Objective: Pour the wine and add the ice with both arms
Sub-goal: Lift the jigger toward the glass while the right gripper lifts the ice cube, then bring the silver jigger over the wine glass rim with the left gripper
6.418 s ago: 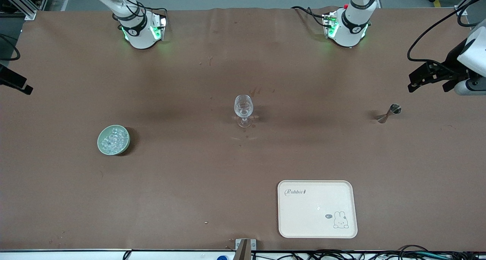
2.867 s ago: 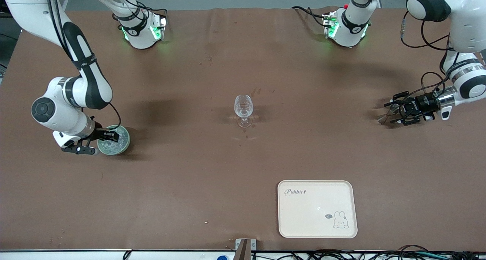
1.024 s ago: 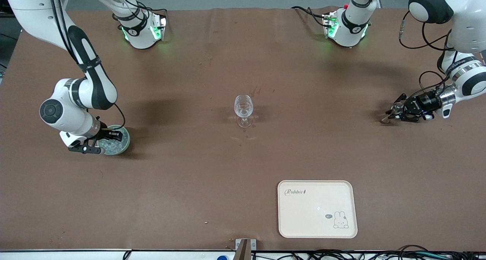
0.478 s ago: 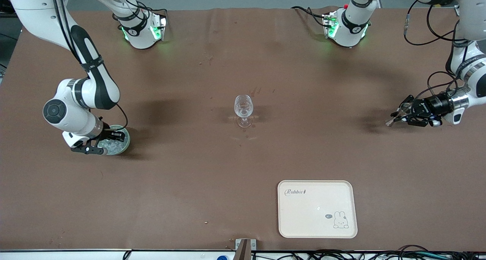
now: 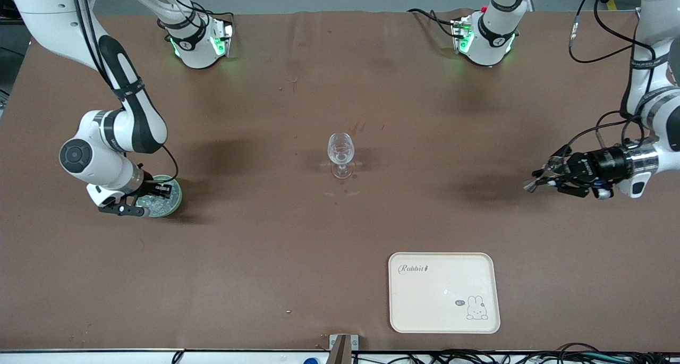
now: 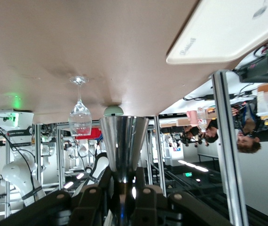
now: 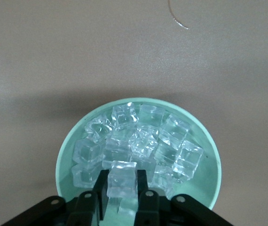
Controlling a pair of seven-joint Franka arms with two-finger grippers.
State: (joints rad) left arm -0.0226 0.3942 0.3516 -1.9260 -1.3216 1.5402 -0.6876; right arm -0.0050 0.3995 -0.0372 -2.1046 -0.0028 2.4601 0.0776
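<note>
Above the bowl [image 7: 77, 136], right gripper [image 7: 122, 193] clamps ice [image 7: 122, 181]; left gripper [image 6: 120, 195] grips jigger [image 6: 123, 143]. Carry both level toward the glass [image 5: 340, 150] at 11 o'clock of tray [image 5: 443, 321].

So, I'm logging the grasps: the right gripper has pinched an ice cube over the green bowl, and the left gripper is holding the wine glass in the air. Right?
Not quite. The left gripper holds a metal jigger, as the left wrist view shows; the wine glass stands untouched at mid-table. The rest holds: the right gripper has pinched an ice cube over the green bowl.
</note>
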